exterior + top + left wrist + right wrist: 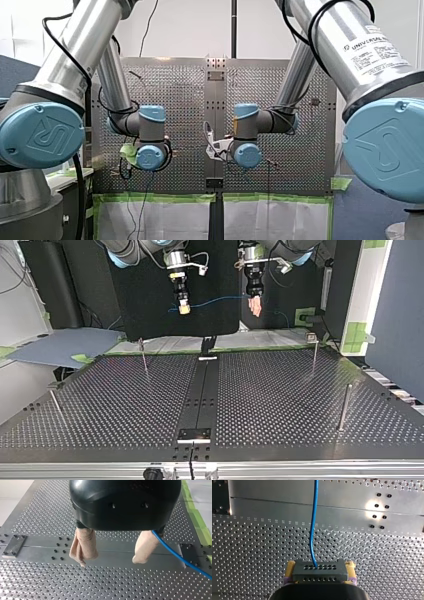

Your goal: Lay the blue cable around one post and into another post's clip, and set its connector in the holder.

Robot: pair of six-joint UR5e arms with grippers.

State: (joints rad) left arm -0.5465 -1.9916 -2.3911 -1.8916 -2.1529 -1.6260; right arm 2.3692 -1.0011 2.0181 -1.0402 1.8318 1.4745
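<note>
1. My right gripper (320, 566) is clamped on the grey connector (319, 574), with a yellow pad (290, 567) on each side. The blue cable (313, 530) leaves its face and runs straight ahead.
2. The cable looks thin, light and limp, so it will likely sag. Steer it by the rigid connector, or pinch close behind it.
3. My left gripper (110, 561) has its beige fingers (83, 545) apart with nothing between. The cable passes one finger's outer side.
4. The posts (144, 355) stand on the desk (280, 405), well apart from both grippers, and the cable is on none yet.
</note>
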